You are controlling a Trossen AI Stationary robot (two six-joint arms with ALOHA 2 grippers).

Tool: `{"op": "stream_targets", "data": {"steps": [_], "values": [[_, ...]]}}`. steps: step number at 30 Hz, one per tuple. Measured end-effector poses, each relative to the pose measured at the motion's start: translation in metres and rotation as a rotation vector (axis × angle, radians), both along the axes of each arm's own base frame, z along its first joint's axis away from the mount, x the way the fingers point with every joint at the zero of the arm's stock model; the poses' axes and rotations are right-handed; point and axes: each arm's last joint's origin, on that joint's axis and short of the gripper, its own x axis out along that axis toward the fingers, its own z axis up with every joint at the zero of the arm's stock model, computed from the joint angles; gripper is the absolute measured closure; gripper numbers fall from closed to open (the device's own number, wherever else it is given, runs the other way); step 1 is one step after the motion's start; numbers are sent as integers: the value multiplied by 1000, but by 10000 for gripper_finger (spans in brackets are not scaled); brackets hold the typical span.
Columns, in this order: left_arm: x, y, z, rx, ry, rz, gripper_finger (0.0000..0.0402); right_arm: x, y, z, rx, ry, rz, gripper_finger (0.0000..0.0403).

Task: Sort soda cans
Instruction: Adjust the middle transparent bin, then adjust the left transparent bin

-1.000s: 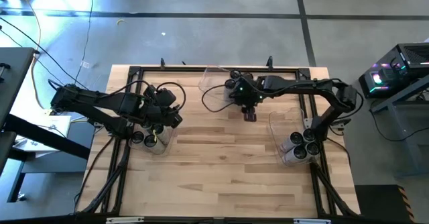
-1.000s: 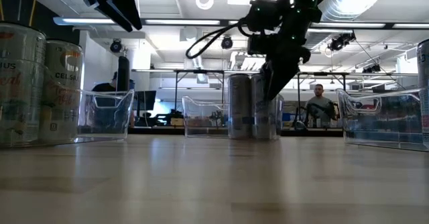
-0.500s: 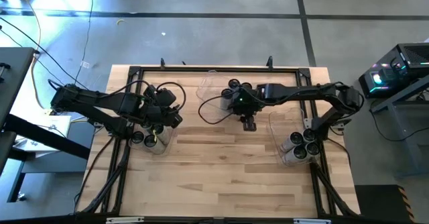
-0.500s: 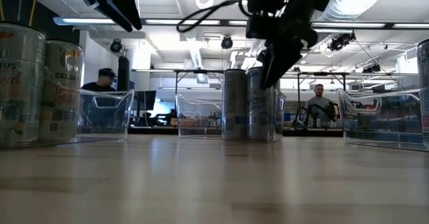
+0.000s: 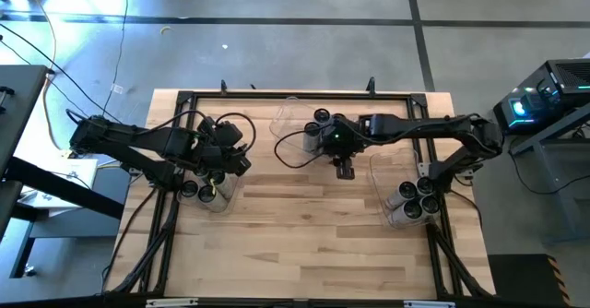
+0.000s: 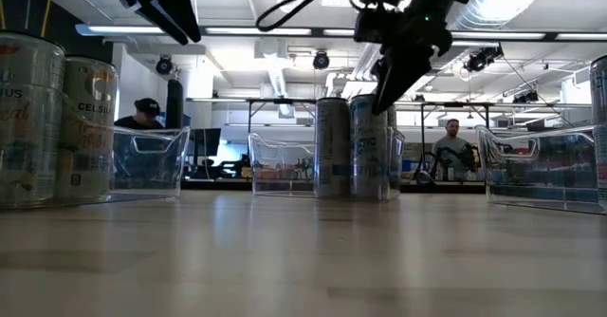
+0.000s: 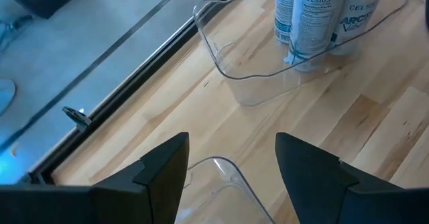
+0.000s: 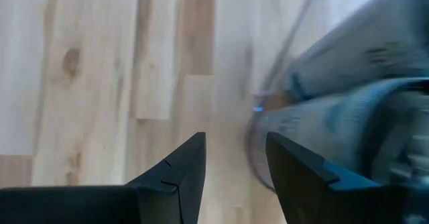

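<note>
Right end effector [image 5: 343,170] shifted, soda cans [image 5: 322,116] seemingly just behind

Pale matt wood table [image 5: 304,225], clear glossy plastic bins [image 6: 150,161], shiny metal soda cans [image 6: 334,146]

On the table [image 5: 304,234], three bins hold soda cans: the left bin [image 5: 219,195] under the left gripper [image 5: 214,171], the rear-centre bin [image 5: 293,114] beside the right gripper [image 5: 344,168], and the right bin [image 5: 392,174] with cans standing at its near end.
</note>
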Motion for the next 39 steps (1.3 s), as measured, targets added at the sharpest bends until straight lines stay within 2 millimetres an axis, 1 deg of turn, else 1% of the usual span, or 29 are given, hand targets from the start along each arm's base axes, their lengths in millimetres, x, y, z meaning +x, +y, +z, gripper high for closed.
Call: {"op": "stream_targets", "data": {"steps": [2, 5, 8, 10, 13, 15, 17, 19, 21, 24, 26, 29, 32, 35, 39], "values": [[0, -1, 0, 13, 11, -21, 187, -4, 0, 9, -27, -29, -7, 252], [2, -7, 1, 47, 19, -80, 187, -14, 1, 28, -51, -107, -18, 252], [2, -21, 7, 75, 56, -225, 189, -24, 6, 48, -57, -204, -22, 252], [3, -37, 11, 60, 69, -398, 195, -28, 14, 61, -62, -278, -7, 252], [4, -67, 19, -8, 28, -630, 206, -30, 32, 77, -47, -403, 57, 252], [4, -87, 26, -65, 4, -706, 216, -30, 48, 80, -26, -469, 124, 252], [2, -107, 27, -125, 40, -727, 227, -28, 65, 79, -8, -515, 188, 252], [-1, -125, 26, -192, 93, -699, 237, -27, 81, 77, 5, -547, 245, 252], [-6, -142, 22, -277, 175, -633, 246, -25, 96, 72, 6, -573, 286, 252], [-13, -166, 5, -421, 320, -492, 259, -28, 117, 59, -1, -596, 332, 252], [-21, -182, -9, -479, 398, -399, 269, -30, 129, 53, -14, -620, 350, 252], [-34, -207, -27, -556, 424, -314, 286, -34, 143, 45, -39, -633, 363, 252], [-47, -227, -44, -621, 406, -257, 309, -37, 152, 42, -61, -640, 364, 252], [-63, -236, -58, -641, 373, -194, 338, -39, 158, 43, -79, -656, 366, 252], [-83, -235, -82, -573, 376, -135, 380, -39, 160, 46, -103, -684, 383, 252]]}}
